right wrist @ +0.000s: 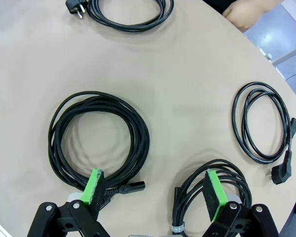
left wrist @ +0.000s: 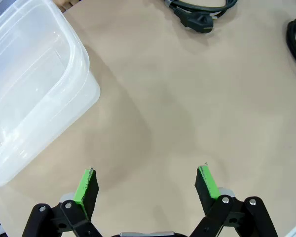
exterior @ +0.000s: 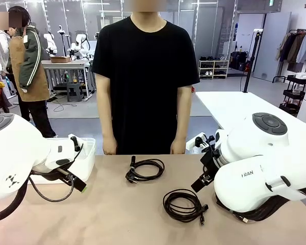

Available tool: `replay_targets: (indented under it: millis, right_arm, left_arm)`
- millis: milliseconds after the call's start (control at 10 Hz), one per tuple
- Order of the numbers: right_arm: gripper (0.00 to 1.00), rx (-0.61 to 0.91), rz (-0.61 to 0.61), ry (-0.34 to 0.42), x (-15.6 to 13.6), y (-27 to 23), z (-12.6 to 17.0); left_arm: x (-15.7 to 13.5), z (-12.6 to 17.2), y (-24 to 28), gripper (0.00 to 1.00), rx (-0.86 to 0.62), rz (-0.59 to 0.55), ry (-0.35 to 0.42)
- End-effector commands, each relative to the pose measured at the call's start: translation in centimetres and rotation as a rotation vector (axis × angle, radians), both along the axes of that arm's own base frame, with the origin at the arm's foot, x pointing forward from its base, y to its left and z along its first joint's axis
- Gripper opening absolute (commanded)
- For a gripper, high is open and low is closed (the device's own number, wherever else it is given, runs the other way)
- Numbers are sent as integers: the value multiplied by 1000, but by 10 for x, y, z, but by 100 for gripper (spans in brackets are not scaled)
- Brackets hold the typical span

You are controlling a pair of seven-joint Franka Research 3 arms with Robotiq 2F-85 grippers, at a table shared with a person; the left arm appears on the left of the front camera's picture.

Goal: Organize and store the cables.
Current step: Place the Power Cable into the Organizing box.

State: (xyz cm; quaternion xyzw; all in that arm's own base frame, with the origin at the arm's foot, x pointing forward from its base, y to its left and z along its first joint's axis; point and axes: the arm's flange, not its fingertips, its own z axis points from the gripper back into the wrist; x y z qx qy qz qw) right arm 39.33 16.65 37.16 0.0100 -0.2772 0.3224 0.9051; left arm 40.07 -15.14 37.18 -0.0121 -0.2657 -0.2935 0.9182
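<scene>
Several coiled black cables lie on the tan table [exterior: 117, 214]. In the front view one coil [exterior: 145, 170] lies mid-table in front of the person, and another [exterior: 183, 205] lies nearer me. My right gripper [right wrist: 153, 188] hangs open above the table. A large coil [right wrist: 98, 140] lies by its left finger. A smaller coil [right wrist: 226, 174] with a pale tie band lies under its right finger. Two more coils [right wrist: 130, 12] [right wrist: 261, 123] lie farther off. My left gripper [left wrist: 147, 183] is open over bare table beside the clear plastic box [left wrist: 34, 98]. A plug end [left wrist: 202, 19] shows at the top.
A person stands at the far edge, hands [exterior: 109, 148] hanging at the table's rim. The clear box [exterior: 86, 153] sits at the table's left, next to my left gripper [exterior: 74, 178]. My right gripper [exterior: 200, 182] hangs at the right. Bare tabletop lies between the box and the coils.
</scene>
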Motion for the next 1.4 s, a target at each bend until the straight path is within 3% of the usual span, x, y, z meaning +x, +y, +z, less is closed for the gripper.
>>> replay_targets:
  millis: [0,300,400,600,800,1000,1300]
  right_arm:
    - [100,1,-2,1,0,0,0]
    - [100,0,0,0,0,0,0]
    - [100,32,46,-34,0,-15,23]
    - [100,43,100,-39,4,-46,60]
    - [100,68,199,10,4,-90,97]
    - [100,110,296,-49,-22,-146,132]
    - [100,217,333,-64,-57,-230,129]
  left_arm:
    - [0,0,1,100,-1,2,0]
    - [0,0,0,100,0,0,0]
    - [-3,23,0,100,3,-62,-1]
    - [-11,53,21,100,47,-218,108]
    - [-21,91,61,100,-31,-350,123]
    - [-39,123,128,100,-125,-423,88]
    - [-65,130,213,100,-258,-381,35]
